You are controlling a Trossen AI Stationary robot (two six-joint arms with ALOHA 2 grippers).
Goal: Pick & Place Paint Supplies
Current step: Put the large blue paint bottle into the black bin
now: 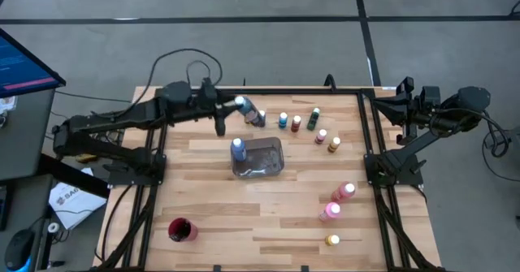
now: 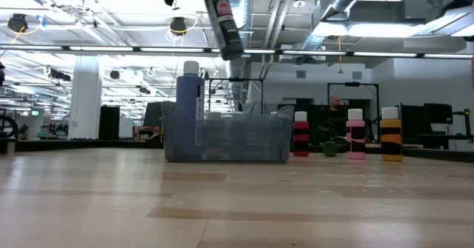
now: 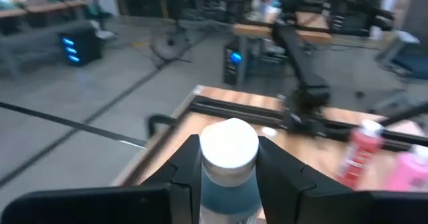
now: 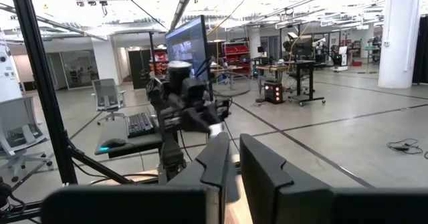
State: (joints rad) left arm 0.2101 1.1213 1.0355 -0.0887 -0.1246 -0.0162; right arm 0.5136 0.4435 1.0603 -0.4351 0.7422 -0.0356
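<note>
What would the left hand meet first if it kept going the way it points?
The left hand, shut on a blue bottle, points toward the right arm's base. The way looks free up to it, though depth is unclear.

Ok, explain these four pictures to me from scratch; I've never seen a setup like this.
These are two robot arms at a wooden table. One picture looks straight down from above, one looks level across the tabletop, and two come from cameras on the arms' wrists. The left end effector is shut on a blue paint bottle and holds it tilted in the air above the table. The right end effector waits shut and empty at the table's far right edge. On the table stands a clear tray with another blue bottle in it. More small bottles stand nearby, and a red cup sits near the front left corner.
</note>
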